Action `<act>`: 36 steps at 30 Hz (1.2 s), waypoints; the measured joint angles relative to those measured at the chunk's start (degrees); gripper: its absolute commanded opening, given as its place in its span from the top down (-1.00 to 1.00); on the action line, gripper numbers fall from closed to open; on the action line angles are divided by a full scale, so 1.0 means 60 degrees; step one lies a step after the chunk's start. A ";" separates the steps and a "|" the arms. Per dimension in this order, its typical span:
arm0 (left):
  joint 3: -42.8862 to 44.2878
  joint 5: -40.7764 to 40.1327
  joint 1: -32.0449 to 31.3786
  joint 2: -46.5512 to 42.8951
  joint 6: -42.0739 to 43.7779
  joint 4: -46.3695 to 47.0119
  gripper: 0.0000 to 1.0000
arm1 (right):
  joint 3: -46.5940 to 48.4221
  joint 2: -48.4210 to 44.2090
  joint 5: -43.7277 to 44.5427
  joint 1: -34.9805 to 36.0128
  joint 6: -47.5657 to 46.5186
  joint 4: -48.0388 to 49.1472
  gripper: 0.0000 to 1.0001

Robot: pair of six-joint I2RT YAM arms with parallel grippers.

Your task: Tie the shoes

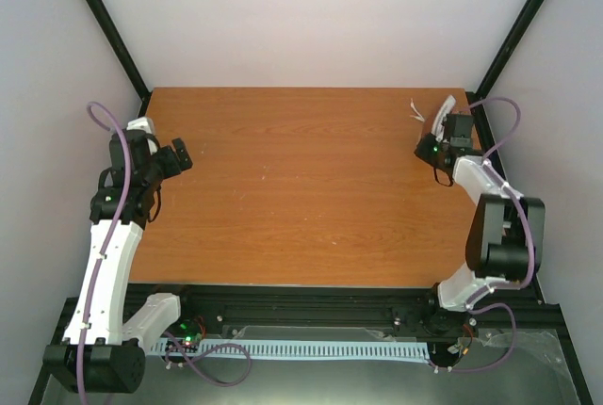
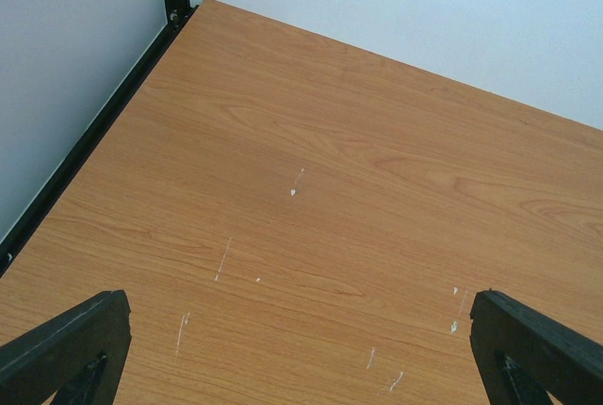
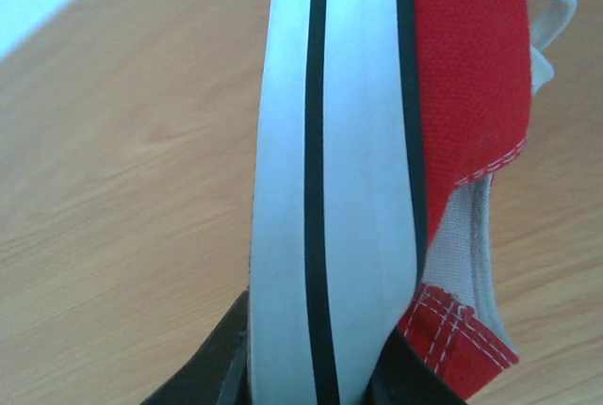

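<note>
The red canvas sneaker fills the right wrist view, turned on its side, with its white sole rim and black stripe facing the camera. A white lace loops at the top right. My right gripper is shut on the sole rim, one black finger on each side. From above, the right gripper is at the table's far right, with the sneaker mostly hidden and a bit of lace sticking out. My left gripper is open and empty above the table's left side; its fingertips stand wide apart.
The wooden table is bare apart from small white scuffs. Black frame posts and white walls close in the left, right and back. A black rail runs along the table's left edge.
</note>
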 measured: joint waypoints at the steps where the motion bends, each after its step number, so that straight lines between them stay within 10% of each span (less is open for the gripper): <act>1: 0.0000 -0.0004 0.0000 -0.0007 -0.0004 0.0000 -1.00 | -0.0007 -0.0361 -0.0157 0.0175 -0.0004 -0.0117 0.95; 15: -0.0018 -0.0109 0.0000 -0.0208 0.0000 0.0000 -1.00 | 0.0568 -0.3577 -0.2914 0.1399 0.0415 -0.0328 0.95; 36: -0.0084 0.0113 0.0000 -0.0477 0.0007 0.0000 -1.00 | 0.1800 -0.4153 0.0841 0.1723 -0.0634 -0.2390 0.94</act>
